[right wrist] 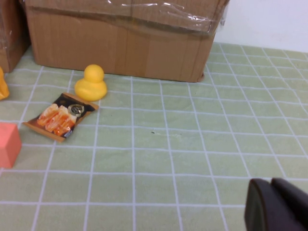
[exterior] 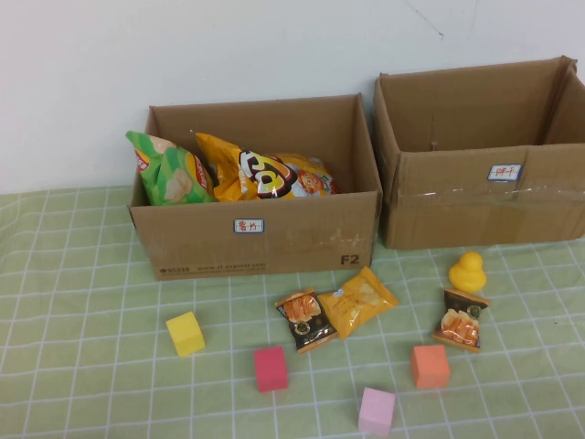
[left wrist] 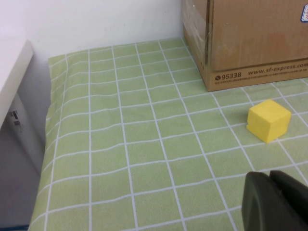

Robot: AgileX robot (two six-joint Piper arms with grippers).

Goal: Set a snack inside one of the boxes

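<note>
Left gripper: only its tips visible, jaws closed, empty.
Right gripper: likewise cut off, jaws closed, empty.
Taped box: inside hidden.

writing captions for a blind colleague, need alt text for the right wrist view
The right pincer, shut and empty, hovers well above a green checked tablecloth. Ahead, a small dark snack packet lies flat beside a yellow rubber duck, in front of a taped cardboard box; an orange block sits at the edge.
</note>
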